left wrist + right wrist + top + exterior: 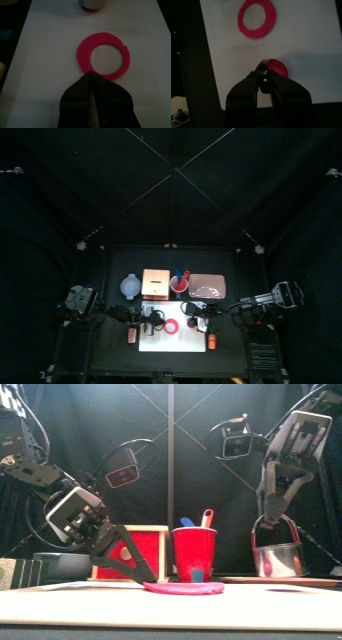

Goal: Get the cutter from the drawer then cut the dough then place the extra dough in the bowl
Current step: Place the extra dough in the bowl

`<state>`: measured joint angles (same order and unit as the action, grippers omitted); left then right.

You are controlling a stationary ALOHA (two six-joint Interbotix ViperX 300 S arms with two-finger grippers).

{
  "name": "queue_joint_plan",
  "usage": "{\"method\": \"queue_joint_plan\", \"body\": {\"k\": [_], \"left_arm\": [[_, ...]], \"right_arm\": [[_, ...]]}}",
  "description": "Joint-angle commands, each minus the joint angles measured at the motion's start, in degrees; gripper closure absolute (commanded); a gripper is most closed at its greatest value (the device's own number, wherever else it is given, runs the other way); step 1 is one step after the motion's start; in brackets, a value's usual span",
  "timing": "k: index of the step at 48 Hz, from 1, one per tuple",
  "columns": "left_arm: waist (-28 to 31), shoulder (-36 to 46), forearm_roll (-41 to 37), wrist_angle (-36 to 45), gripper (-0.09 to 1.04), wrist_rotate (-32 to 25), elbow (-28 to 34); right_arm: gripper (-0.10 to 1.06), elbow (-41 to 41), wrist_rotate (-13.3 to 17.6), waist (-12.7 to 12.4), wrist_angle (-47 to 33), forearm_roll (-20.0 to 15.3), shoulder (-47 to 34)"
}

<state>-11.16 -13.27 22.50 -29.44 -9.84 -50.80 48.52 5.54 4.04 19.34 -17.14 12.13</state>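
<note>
A: The cutter (277,560) — is it metal?
B: Shiny metal, with a thin wire handle. The red cup (194,552) is glossy plastic.
A: And the dough ring (83,52)?
B: Matt and soft-looking, on a smooth white cutting board (47,60). The box (156,280) is pale wood — the left fingers (79,100) look like matt black plastic.

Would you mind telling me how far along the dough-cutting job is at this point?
Done: the cutter is out and the dough is cut, leaving a pink ring on the white board. In hand: the right hand holds the cutter up by its wire handle, and the left hand is closed at the ring's edge. Left: moving the ring into the blue-grey bowl.
</note>
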Motion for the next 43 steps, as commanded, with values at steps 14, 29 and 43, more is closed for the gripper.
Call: {"method": "queue_joint_plan", "body": {"k": [14,29,43], "left_arm": [[0.7,2.3,0.1,0.1,0.51,0.1,1.1],[0.9,2.1,0.1,0.1,0.51,0.1,1.2],[2.1,3.8,-0.9,0.1,0.51,-0.5,2.3]], "right_arm": [[0.42,-1.6,1.1,0.2,-0.3,-0.7,1.3],[0.14,-1.8,1.0,0.3,-1.1,-0.4,1.7],[0.05,-3.5,0.8,-0.2,-2.6,0.8,1.8]]}}
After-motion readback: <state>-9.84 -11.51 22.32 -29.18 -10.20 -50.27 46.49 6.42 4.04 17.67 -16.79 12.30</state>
